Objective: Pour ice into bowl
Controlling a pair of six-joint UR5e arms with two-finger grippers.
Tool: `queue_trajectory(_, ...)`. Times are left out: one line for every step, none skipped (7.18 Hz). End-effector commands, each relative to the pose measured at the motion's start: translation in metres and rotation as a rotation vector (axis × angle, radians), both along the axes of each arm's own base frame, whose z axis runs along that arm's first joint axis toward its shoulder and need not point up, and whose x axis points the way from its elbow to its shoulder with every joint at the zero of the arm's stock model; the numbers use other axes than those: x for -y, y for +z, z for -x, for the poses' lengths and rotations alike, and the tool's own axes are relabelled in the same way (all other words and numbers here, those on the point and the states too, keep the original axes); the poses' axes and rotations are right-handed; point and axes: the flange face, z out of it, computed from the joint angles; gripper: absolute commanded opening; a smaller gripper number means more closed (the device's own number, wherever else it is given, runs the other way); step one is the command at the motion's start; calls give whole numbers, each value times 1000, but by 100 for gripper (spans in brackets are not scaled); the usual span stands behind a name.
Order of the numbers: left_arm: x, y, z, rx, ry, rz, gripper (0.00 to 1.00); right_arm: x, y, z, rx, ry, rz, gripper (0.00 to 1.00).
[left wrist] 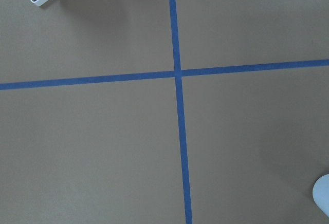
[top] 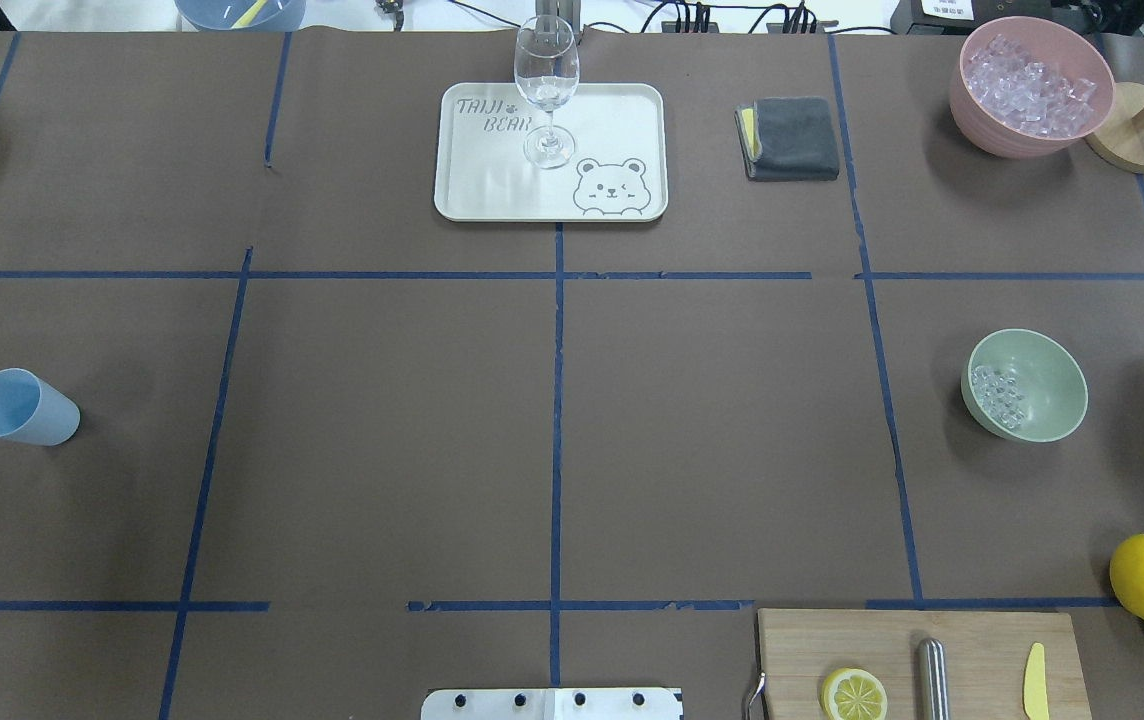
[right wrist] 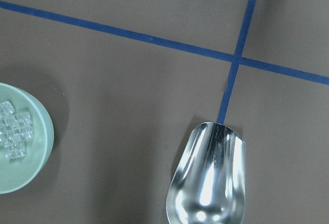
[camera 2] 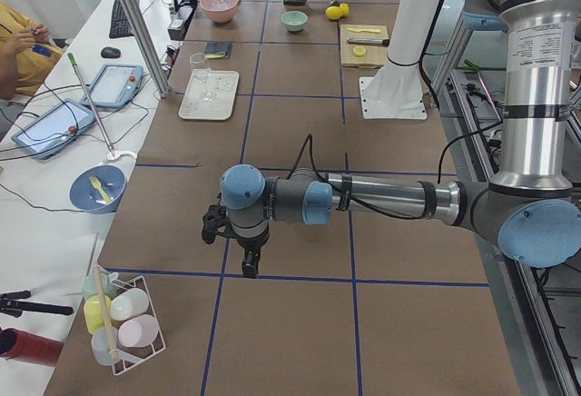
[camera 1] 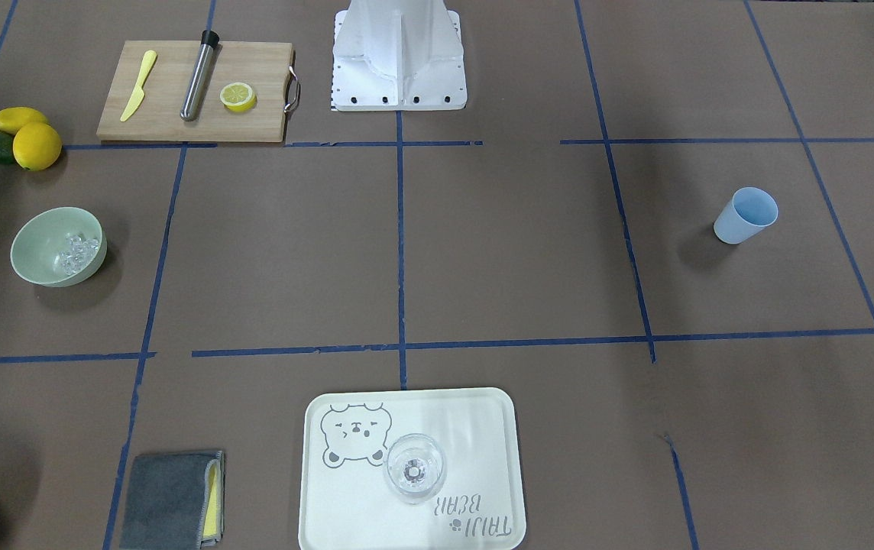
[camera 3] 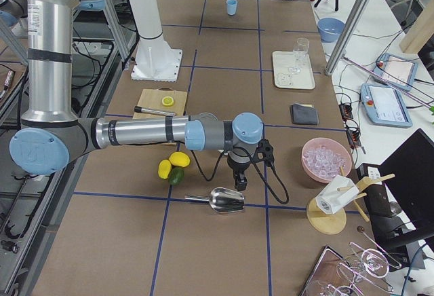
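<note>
**Ice (camera 1: 76,252) lies in the bowl (camera 1: 33,243)**

You see the cubes clustered against one side of the mint bowl on the bench (camera 1: 513,252). Your right end effector (camera 3: 239,185) hangs near it, beside a metal scoop (right wrist: 208,178). The left end effector (camera 2: 248,269) is well apart. The right wrist view cuts off most of the bowl. You cannot tell whether either end effector is spread or pressed together.

Wine glass (top: 546,80) upright on tray (top: 622,110), grey cloth (top: 794,138) nearby

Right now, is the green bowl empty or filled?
Not empty: a small heap of clear ice cubes lies inside the mint-green bowl, covering only part of its bottom.
</note>
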Motion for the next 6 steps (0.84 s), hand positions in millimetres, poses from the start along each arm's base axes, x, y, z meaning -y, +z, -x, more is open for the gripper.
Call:
queue_trajectory(-4, -1, 2, 5, -4, 31, 100, 26, -22, 0, -1, 7, 45, 100)
queue_trajectory(-5, 0, 2, 5, 4, 33, 100, 22, -16, -1, -12, 6, 55, 100)
queue_trajectory(-4, 5, 2, 5, 84, -33, 100, 20, -13, -1, -14, 5, 57, 100)
queue_trajectory(-7, 10, 1, 0, 97, -26, 100, 20, -16, -1, -6, 6, 53, 100)
queue_trajectory(1, 3, 1, 2, 97, -41, 100, 22, -14, -1, -9, 6, 54, 100)
queue_trajectory(7, -6, 1, 2, 101, -63, 100, 22, -5, 0, -6, 6, 71, 100)
